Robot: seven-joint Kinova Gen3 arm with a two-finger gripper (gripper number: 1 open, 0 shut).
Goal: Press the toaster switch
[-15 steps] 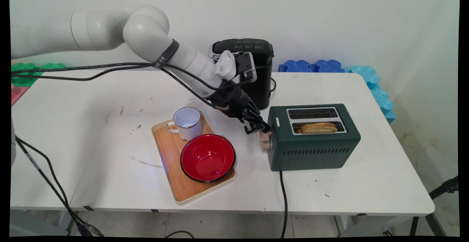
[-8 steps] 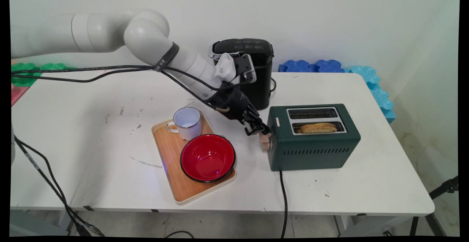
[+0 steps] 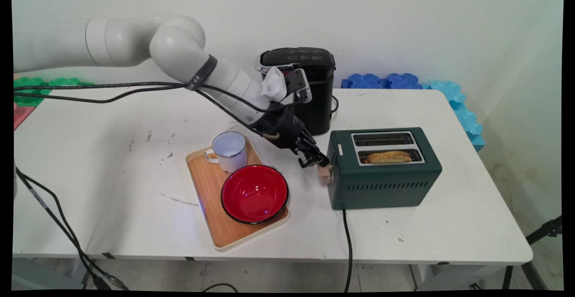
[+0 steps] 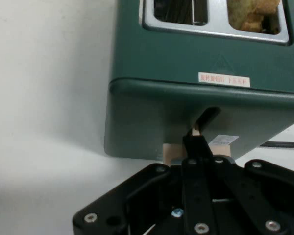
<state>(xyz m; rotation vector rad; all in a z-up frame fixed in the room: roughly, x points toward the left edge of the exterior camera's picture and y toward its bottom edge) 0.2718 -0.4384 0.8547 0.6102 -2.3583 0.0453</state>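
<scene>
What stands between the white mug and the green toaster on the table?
In the main view, the gripper hangs between the mug and toaster, at the toaster's wooden lever.

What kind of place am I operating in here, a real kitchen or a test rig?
Probably a lab mock-up of a breakfast counter: a dark green two-slot toaster, a black coffee machine and a wooden tray sit on a bare white table, with foam mats behind.

arm: glossy white rounded tubular links (image 3: 179, 50) with a bulbous elbow joint
band: black strap (image 3: 203, 71) with small white lettering around the forearm link
cables: black leads (image 3: 90, 91) hanging along the arm
wrist: white moulded bracket (image 3: 274, 85) carrying a black camera block
gripper: matte black linkage bars (image 4: 206, 191) with silver screw heads
</scene>
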